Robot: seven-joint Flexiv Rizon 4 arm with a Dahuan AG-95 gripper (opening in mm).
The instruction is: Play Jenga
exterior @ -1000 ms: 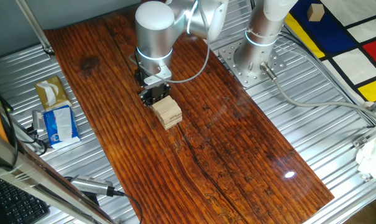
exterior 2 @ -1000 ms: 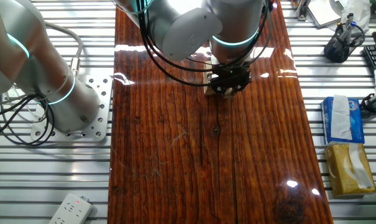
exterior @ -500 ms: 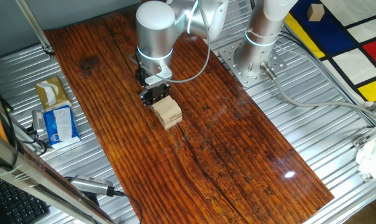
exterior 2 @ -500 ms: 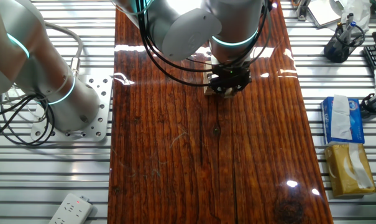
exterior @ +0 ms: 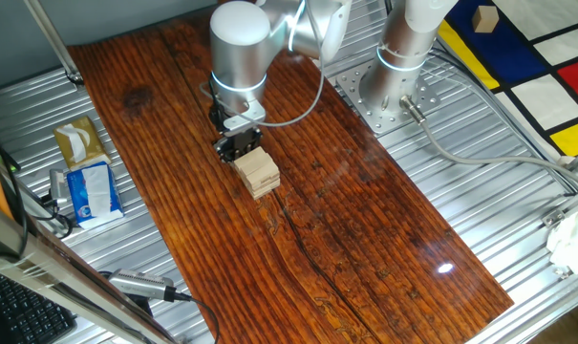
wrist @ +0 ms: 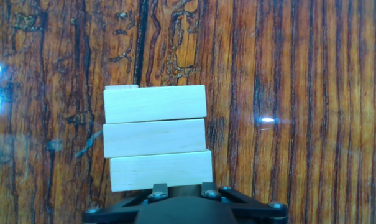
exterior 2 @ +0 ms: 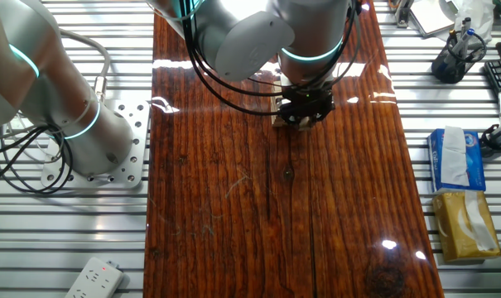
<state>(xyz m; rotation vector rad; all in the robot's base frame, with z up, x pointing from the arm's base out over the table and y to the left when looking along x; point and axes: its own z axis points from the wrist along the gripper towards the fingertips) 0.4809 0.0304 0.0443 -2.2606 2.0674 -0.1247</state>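
Observation:
The Jenga tower (exterior: 257,173) is a small stack of pale tan wooden blocks near the middle of the wooden table. In the hand view its top layer shows as three blocks lying side by side (wrist: 155,137). My gripper (exterior: 239,146) is low at the tower's far-left end, right against it. In the other fixed view the gripper (exterior 2: 304,114) covers most of the tower, and only a pale corner (exterior 2: 276,121) shows. In the hand view the gripper (wrist: 182,188) has both fingers at the nearest block's edge, with a gap between them. What lies between the fingertips is hidden under the top layer.
A blue-and-white tissue packet (exterior: 89,191) and a tan packet (exterior: 79,143) lie off the table's left side. The arm's base (exterior: 394,91) stands at the table's right edge. A lone wooden cube (exterior: 483,18) sits on the coloured mat at the far right.

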